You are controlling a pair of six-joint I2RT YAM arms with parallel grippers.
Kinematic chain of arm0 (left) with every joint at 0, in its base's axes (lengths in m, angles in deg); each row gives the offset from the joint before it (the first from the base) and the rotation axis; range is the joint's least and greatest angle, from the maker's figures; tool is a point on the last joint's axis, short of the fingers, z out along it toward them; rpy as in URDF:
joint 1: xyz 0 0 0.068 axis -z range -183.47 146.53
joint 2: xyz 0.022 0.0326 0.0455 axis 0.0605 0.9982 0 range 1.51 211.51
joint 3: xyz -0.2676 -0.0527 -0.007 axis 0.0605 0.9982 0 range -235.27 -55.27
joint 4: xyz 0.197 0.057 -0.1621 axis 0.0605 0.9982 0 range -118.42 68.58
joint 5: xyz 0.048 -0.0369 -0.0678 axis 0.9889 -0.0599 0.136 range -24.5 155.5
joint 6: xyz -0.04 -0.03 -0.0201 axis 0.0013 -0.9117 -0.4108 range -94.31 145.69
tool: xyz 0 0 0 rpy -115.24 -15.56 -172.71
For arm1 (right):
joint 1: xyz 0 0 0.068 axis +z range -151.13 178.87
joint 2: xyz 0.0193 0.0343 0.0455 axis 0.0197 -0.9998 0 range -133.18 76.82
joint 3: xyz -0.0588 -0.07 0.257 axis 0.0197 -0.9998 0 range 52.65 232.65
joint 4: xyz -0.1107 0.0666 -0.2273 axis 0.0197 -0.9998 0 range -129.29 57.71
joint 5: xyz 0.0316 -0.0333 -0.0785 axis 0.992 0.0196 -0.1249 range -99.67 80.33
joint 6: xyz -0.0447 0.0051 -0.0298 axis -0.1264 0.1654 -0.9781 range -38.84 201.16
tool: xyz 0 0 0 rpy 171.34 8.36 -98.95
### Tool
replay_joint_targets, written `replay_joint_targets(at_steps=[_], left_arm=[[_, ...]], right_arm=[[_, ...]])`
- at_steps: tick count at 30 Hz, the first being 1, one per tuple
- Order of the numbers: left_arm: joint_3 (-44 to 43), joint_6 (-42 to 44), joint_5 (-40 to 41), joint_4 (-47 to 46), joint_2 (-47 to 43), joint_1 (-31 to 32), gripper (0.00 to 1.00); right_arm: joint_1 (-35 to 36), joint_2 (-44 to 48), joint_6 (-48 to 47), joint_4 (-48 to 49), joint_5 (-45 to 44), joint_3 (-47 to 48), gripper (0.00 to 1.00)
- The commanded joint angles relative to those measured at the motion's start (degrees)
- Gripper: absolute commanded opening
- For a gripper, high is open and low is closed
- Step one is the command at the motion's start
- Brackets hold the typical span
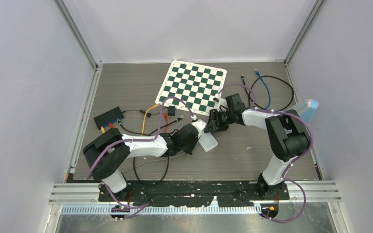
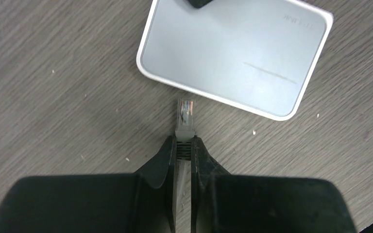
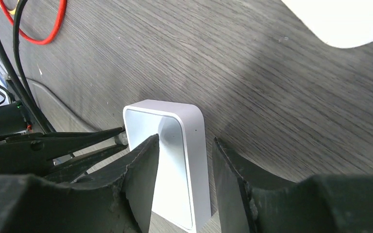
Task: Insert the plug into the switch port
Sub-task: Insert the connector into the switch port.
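Note:
The switch [image 2: 235,56] is a flat white box with a grey top, lying on the wooden table; it also shows in the top view [image 1: 208,142]. My left gripper [image 2: 184,143] is shut on the grey boot of a clear network plug [image 2: 185,114]. The plug points at the switch's near edge, a short gap away. In the top view the left gripper [image 1: 194,132] sits just left of the switch. My right gripper [image 3: 185,141] is open, its two fingers straddling the switch [image 3: 175,160], with a gap on the right side. It is at the switch's far end in the top view [image 1: 217,124].
A green-and-white chessboard [image 1: 192,86] lies at the back. A black box [image 1: 109,118] with orange [image 1: 148,114] and red cables sits at the left. A blue cable [image 1: 267,87] and black cable loop lie at the back right. A bluish bag [image 1: 307,109] rests by the right wall.

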Motion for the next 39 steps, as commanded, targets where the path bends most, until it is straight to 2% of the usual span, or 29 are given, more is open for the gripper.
replay_joint_targets(at_steps=[1,7,14,26,31,35,39], left_arm=[[1.67,-3.73,2.08,1.86,-3.25,0.67,0.00],[4.57,0.59,4.72,2.34,-7.16,0.29,0.00],[0.22,5.77,2.71,1.91,-5.94,-0.57,0.00],[-5.85,6.78,0.23,4.27,0.57,-2.05,0.00],[-5.81,6.62,0.02,4.76,1.03,-2.52,0.00],[-6.56,5.55,0.75,8.97,0.88,-2.62,0.00],[-2.77,5.30,-0.57,6.47,-2.17,-2.61,0.00]], right_arm=[[0.15,1.64,1.07,2.91,-3.92,-2.58,0.51],[0.01,3.16,-1.14,2.42,-4.21,-2.85,0.52],[0.02,3.88,-2.26,1.60,-1.06,-1.35,0.62],[0.07,1.45,-3.09,1.67,2.29,0.38,0.59],[0.03,1.12,-3.18,1.94,2.35,0.41,0.58],[0.07,1.16,-2.93,1.81,1.71,0.73,0.60],[0.06,1.17,-2.98,1.12,1.00,1.59,0.62]])
